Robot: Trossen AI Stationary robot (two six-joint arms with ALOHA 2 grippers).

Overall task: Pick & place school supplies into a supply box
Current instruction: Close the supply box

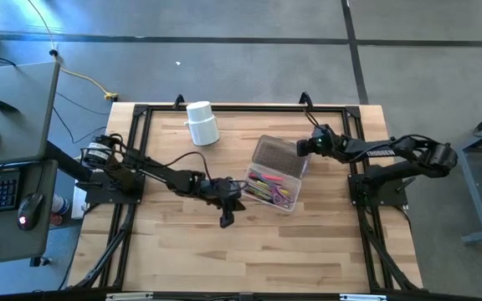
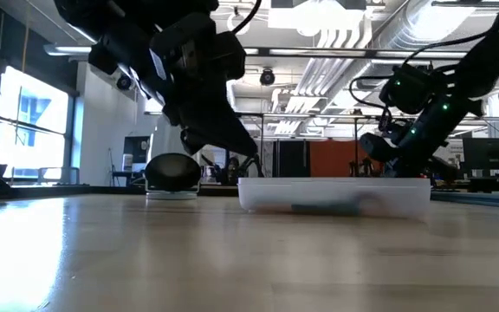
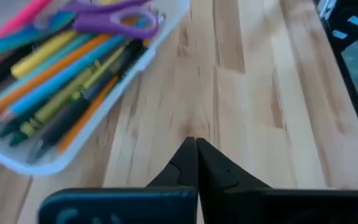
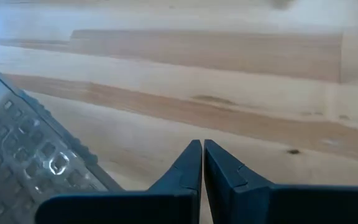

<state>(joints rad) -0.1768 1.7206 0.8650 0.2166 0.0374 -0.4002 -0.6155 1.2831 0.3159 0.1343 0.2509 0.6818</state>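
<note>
Pens, pencils and purple scissors (image 3: 114, 17) are lying in the supply box (image 1: 273, 173); both grippers, left (image 1: 227, 219) at its seven o'clock, right (image 1: 301, 147) at two, are sitting closed, empty.

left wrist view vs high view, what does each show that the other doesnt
Only the left wrist view shows the supplies singly: purple-handled scissors lying on top of the pencils and pens, and the left hand with its fingers pressed together, holding nothing.

Only the high view shows the white cup standing off the supply box's far left corner, and the right hand at the box's far right corner.

Both show the box holding the supplies, with the left hand just off its near left edge.
</note>
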